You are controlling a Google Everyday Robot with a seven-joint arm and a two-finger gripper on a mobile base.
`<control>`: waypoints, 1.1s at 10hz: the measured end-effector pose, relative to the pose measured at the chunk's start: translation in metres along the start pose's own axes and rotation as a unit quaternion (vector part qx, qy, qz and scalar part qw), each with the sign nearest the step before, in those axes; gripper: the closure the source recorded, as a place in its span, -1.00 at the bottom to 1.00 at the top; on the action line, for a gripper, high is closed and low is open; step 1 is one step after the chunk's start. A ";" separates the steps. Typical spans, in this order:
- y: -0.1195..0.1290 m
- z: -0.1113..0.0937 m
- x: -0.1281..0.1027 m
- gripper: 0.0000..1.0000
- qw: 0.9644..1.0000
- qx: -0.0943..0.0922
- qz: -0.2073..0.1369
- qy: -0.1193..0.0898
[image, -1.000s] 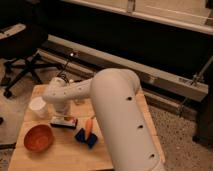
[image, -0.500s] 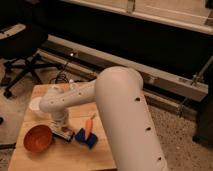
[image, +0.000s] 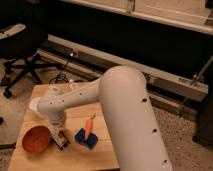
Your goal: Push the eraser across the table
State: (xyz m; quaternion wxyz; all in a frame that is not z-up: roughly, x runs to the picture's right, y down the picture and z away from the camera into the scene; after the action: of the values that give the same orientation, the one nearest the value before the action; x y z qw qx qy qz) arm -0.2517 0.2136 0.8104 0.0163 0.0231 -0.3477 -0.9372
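No writing, label or number is showing legibly anywhere. Gripper (image: 59,130) is sitting closed just beside the eraser (image: 64,142), toward the table's (image: 85,158) front left corner.

Light bamboo table (image: 102,152), orange bowl (image: 36,139), orange carrot (image: 89,125), blue block (image: 84,140), black eraser (image: 64,142) by the white gripper (image: 60,133).

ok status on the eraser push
Gripper shut, low at the eraser. Eraser on table between orange bowl and blue block. Bowl close alongside, could block.

Warm overhead light on table (image: 102,150), dark beyond; hand (image: 59,131) low at table's left, shaded under arm (image: 125,107).
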 end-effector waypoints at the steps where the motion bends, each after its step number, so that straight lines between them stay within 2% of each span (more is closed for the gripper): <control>1: -0.004 0.000 0.001 1.00 1.000 0.003 0.000 0.002; 3: -0.007 0.001 0.003 1.00 1.000 0.005 0.002 0.002; 7: 0.000 0.000 0.006 1.00 1.000 -0.005 0.018 0.001; 11: 0.025 -0.006 -0.007 1.00 0.998 -0.034 0.047 -0.008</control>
State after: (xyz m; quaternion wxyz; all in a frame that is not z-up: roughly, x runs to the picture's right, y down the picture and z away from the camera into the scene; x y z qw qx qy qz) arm -0.2439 0.1906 0.8222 0.0585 -0.0012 -0.3162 -0.9469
